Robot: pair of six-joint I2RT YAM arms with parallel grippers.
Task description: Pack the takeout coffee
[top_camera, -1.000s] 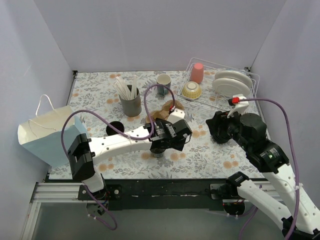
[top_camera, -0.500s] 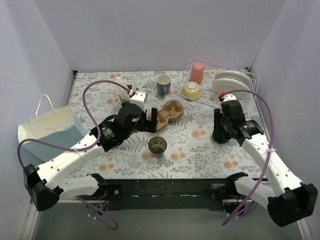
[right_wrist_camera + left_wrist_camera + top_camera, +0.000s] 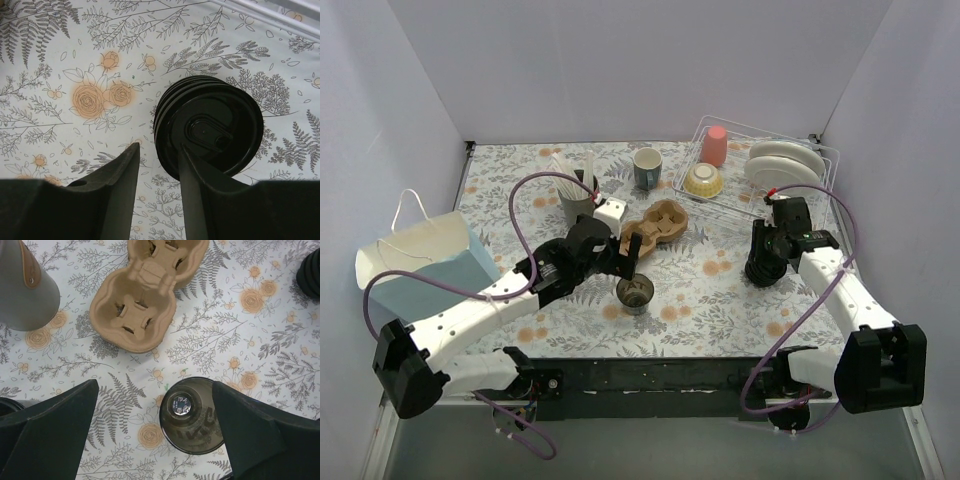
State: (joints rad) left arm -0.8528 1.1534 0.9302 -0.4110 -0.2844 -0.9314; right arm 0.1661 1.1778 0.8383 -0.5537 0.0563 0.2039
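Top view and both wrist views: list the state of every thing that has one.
left gripper, open, at the takeout cup
right gripper, partly closed at the rim of the lid stack; grip unclear
takeout cup, upright, lidless
lid stack, apart from the cup
cup carrier, empty
paper bag, open

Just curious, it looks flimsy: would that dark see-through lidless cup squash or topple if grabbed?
Probably light: the dark see-through cup looks empty, its bottom showing. With no lid bracing the rim, it may flex when squeezed. Standing upright, it could tip if nudged.
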